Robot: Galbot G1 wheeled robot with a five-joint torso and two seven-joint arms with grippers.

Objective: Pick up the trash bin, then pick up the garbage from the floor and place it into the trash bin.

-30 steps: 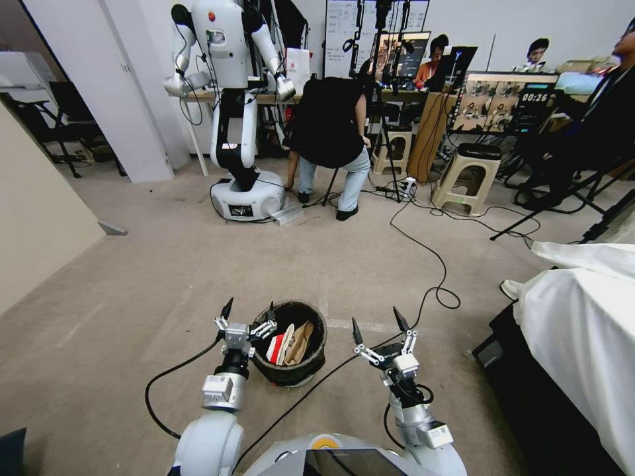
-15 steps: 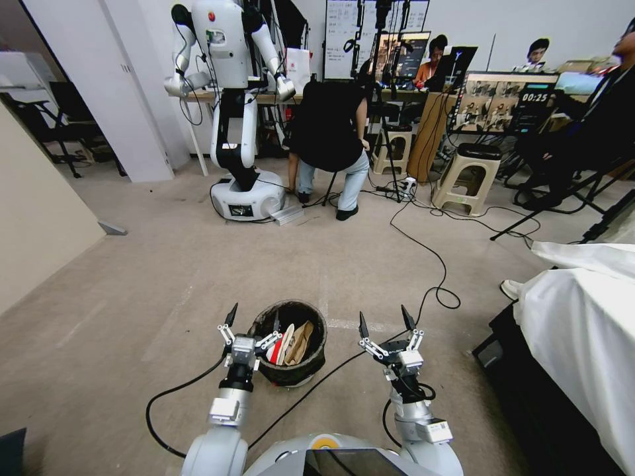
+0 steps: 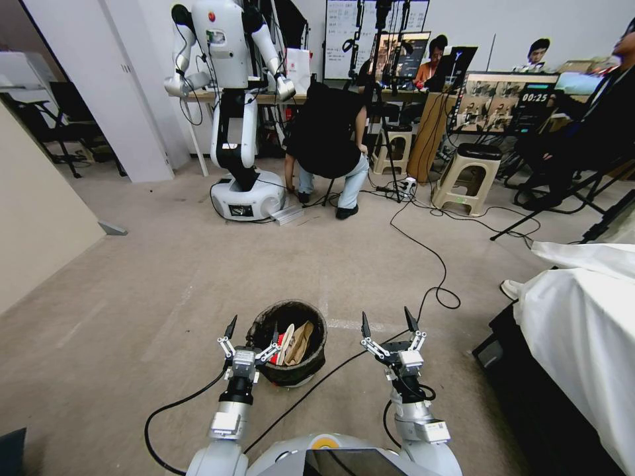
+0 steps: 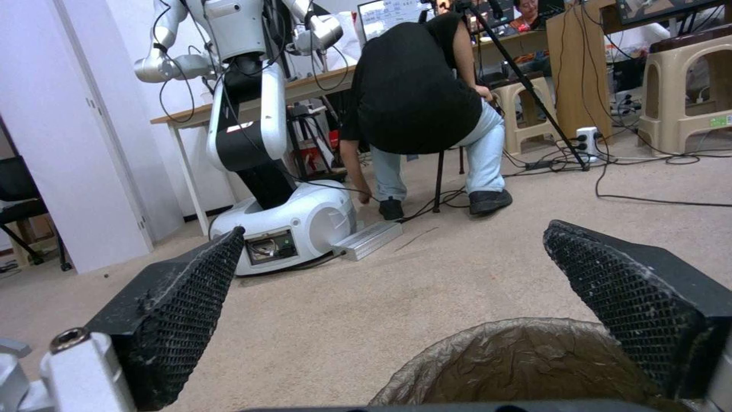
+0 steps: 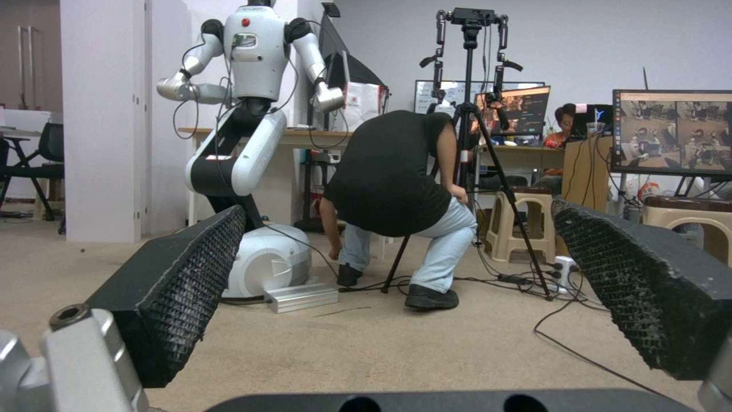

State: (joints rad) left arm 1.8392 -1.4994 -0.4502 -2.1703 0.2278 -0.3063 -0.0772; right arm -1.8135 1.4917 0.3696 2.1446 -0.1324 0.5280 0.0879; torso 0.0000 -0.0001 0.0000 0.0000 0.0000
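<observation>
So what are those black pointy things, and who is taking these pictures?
A robot takes them, with a camera on its head and one on each wrist. From the head you look down at its two arms. The pointy things are the fingers of its left hand and right hand, both open and holding nothing. On the floor between them stands the trash bin, lined with a dark bag, with garbage already inside. The left hand sits right at the bin's rim. The wrist pictures look out between each hand's fingers.

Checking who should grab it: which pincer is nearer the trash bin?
Left. The left pincer is open at the trash bin's rim, one finger at its edge. The right pincer is open beside the bin, apart from it.
</observation>
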